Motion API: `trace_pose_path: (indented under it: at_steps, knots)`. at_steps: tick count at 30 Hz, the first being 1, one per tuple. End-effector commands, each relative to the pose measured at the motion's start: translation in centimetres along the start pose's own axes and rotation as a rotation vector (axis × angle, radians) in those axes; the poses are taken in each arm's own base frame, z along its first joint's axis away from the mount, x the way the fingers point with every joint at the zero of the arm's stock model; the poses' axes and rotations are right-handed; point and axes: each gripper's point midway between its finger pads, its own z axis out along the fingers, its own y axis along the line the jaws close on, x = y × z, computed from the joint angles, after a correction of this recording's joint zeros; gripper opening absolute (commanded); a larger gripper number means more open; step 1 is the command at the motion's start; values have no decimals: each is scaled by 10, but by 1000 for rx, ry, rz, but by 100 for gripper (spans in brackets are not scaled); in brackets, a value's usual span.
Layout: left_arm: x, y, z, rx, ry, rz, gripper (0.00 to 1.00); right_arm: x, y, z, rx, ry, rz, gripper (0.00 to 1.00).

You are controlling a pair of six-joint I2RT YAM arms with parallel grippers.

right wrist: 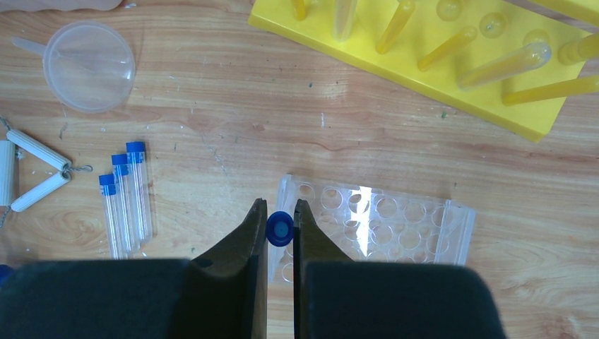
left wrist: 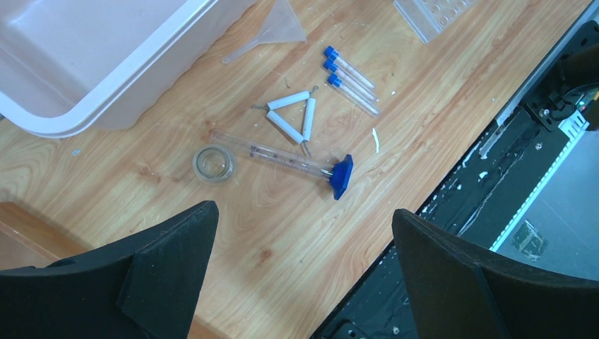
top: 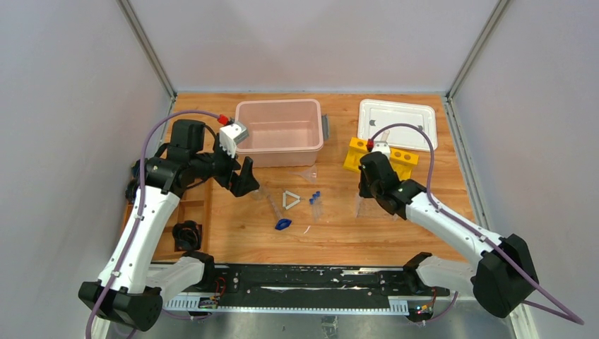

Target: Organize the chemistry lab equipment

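The right pincer (right wrist: 280, 210) pinches a small clear blue-capped tube (right wrist: 280, 230) upright over the nine o'clock end of the clear plastic tube rack (right wrist: 385, 226), far nearer it than the spread left pincer (left wrist: 304, 213).

This is a robotics lab cell: a wooden table (top: 233, 236) boxed in by plain pale walls (top: 63, 106) on metal posts (top: 148, 48), with a left arm (top: 138, 240) and right arm (top: 452, 226) bolted to a black rail (top: 311, 279) along the bottom of the top view. Mid-frame lie chemistry props: capped tubes (top: 315, 203), a funnel (top: 305, 173) and, centre right, a yellow rack (top: 357, 157). A pink bin (top: 279, 131) sits at upper centre.
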Motion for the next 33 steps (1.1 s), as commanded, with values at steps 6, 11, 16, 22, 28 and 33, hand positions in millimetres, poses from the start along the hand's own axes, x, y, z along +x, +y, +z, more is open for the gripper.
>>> trace_pose_path:
  at_steps: [6,11,16,22,28,33]
  knots:
    - [-3,-1,-1,-4,-10,12,100,22,-16,12,74,58,-14,0]
    - [-2,0,0,-3,-6,9,100,27,-19,17,91,67,-26,0]
    - [-2,0,-1,-4,-8,10,100,29,-22,21,107,63,-27,0]
    - [-1,0,0,-3,-4,7,100,26,-24,21,111,31,-22,0]
    - [-2,0,0,-3,-5,8,100,37,-17,28,76,47,14,0]
    - [-1,-1,1,4,-2,2,100,40,-7,36,57,33,61,0]
